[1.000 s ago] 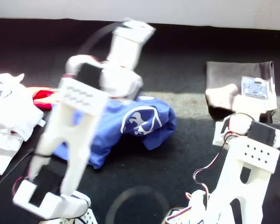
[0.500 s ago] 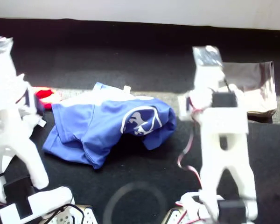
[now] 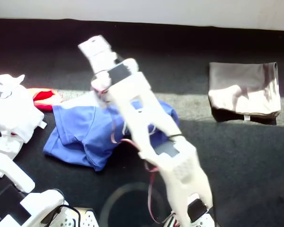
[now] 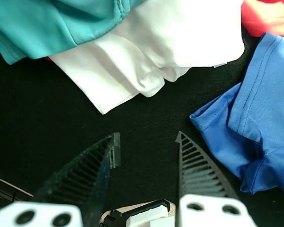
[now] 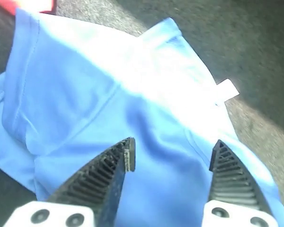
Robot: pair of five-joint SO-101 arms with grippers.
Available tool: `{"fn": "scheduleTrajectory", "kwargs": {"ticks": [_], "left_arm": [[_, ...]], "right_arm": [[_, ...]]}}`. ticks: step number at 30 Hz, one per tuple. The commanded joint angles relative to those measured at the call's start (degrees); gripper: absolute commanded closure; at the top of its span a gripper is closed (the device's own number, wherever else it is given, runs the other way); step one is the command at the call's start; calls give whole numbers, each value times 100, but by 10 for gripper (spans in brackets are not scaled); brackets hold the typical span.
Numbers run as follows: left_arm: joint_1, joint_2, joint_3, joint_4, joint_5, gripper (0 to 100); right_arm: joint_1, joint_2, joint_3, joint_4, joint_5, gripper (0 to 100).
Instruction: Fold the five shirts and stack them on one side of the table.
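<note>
Blue shirt (image 5: 109, 94) lies crumpled beneath the right pincer (image 5: 174, 150), spread wide; the left pincer (image 4: 147, 140) is wide too. Grabbing several layers could bunch it further.

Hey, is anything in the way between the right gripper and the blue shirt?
Nothing visible. The right gripper is open directly over the blue shirt, with only the shirt's own fabric showing between its jaws.
</note>
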Motion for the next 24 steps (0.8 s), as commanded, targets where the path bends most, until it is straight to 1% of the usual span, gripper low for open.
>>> {"fn": "scheduleTrajectory", "kwargs": {"ticks": [1, 6, 9, 10, 12, 13, 14, 16, 19, 21, 24], "left_arm": [[-242, -163, -13, -88, -62, 805], [-418, -163, -22, -97, -70, 805], [-365, -163, -22, -97, -237, 806], [-347, -163, -22, -97, -255, 806], [-242, -163, -13, -105, -255, 806], [-198, -163, -13, -105, -255, 806], [-154, -163, -13, -105, -255, 806], [-4, -163, -13, -105, -255, 806], [215, -154, -4, -97, -246, 806], [374, -145, -4, -97, -246, 806], [699, -145, -4, -97, -246, 805]], "right_arm": [[-207, 1235, -1446, -40, -53, 743], [-215, 2501, -2589, 119, -44, 743], [-215, 2888, -3002, 532, -18, 757], [-207, 2958, -3099, 734, -18, 794], [-180, 2993, -3248, 1086, -9, 945], [-127, 2993, -3327, 1218, -26, 998], [-75, 2985, -3415, 1349, -35, 974], [84, 2976, -3714, 1393, -44, 996], [435, 2862, -4295, 1402, -44, 993], [664, 2554, -4505, 1411, -26, 993], [963, 1736, -4347, 1411, -18, 993]]}}
